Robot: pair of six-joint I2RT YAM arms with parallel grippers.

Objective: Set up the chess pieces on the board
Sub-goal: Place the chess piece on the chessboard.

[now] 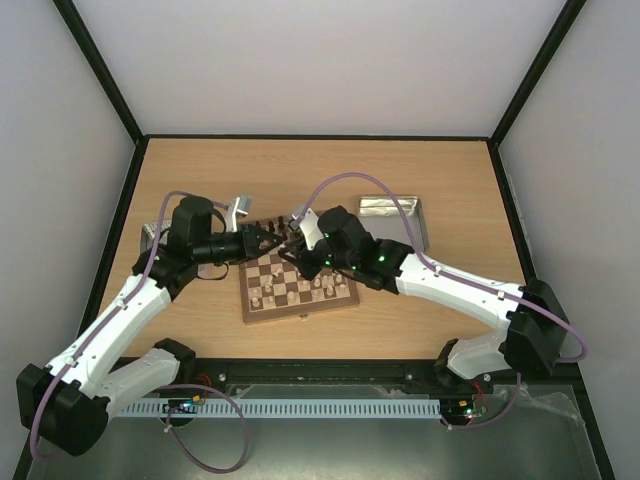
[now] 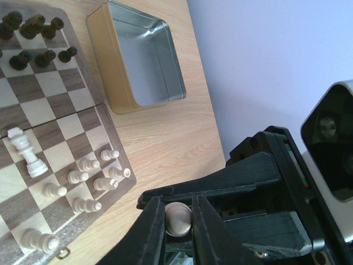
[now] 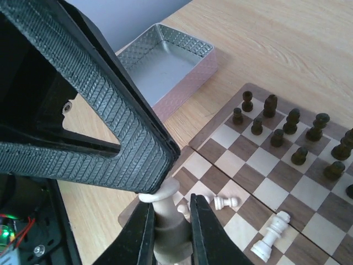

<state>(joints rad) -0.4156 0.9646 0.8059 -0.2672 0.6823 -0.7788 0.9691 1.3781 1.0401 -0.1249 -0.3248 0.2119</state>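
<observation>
Between pale walls (image 1: 320, 60), board (image 1: 300, 311) on table (image 1: 200, 170)

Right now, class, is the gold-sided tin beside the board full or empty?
Empty: the left wrist view shows the tin's bare metal floor, with nothing lying in it.

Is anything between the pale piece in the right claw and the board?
Nothing visible does: the pale piece in the right gripper hangs over a corner of the board. A toppled pawn and a toppled taller piece lie on squares beside it.
</observation>
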